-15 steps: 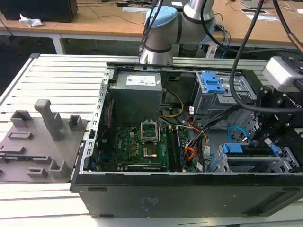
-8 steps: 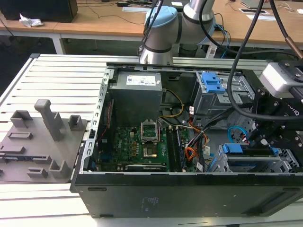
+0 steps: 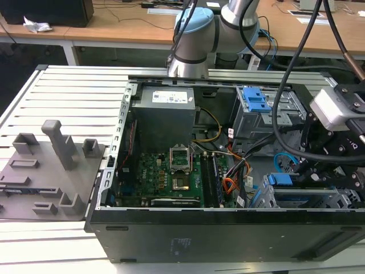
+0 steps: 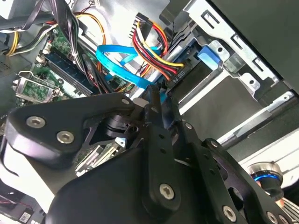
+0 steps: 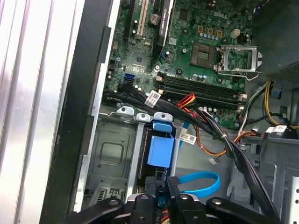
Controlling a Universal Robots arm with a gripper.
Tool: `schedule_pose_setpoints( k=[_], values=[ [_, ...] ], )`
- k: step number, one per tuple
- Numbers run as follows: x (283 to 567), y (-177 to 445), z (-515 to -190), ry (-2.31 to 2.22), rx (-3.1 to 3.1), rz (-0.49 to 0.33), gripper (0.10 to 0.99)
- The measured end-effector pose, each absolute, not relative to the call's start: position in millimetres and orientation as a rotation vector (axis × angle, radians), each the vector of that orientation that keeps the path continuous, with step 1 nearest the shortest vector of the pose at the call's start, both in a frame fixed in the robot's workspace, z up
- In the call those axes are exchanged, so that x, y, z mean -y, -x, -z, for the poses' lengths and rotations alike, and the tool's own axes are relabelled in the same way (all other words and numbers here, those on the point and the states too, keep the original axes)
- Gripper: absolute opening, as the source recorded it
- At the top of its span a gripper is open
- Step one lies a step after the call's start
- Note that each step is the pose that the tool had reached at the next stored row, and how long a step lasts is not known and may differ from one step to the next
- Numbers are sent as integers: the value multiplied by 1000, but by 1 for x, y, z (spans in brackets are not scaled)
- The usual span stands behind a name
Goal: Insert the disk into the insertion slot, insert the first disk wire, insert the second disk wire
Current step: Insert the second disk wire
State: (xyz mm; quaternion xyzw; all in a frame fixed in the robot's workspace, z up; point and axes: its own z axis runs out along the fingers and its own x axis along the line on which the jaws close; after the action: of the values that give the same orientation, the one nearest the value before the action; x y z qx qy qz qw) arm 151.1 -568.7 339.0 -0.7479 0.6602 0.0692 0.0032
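- An open computer case (image 3: 108, 228) is lying on the slatted counter (image 3: 68, 91), its green motherboard (image 3: 159, 177) sitting toward the exterior view's left.
- Right of the board, the first disk wire (image 4: 154, 49), an orange, red and black bundle, is running to a black plug seated at the rear edge of the disk (image 5: 159, 149), as the second wrist view shows.
- The disk, framed by its blue caddy, is sitting inside the insertion slot (image 3: 308, 200) at the near right corner of the case.
- The second disk wire (image 5: 201, 183), a light blue flat cable, is looping just beside the disk; its dark plug end is lying between the fingertips of the hand (image 5: 164, 189), which is clenching on it in both wrist views.
- Judged from its look, the cable is light and floppy, so the stiff plug is the place to grip; its small connector is probably fragile under sideways force.
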Motion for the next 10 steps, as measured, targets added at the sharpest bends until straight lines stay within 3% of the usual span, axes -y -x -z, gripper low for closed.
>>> schedule_pose_setpoints(
  k=[4,6,10],
  values=[
    [569,-151,-339,2345,-2070,-217,231],
    [569,-151,-339,2345,-2070,-217,161],
    [569,-151,-339,2345,-2070,-217,161]
  ],
)
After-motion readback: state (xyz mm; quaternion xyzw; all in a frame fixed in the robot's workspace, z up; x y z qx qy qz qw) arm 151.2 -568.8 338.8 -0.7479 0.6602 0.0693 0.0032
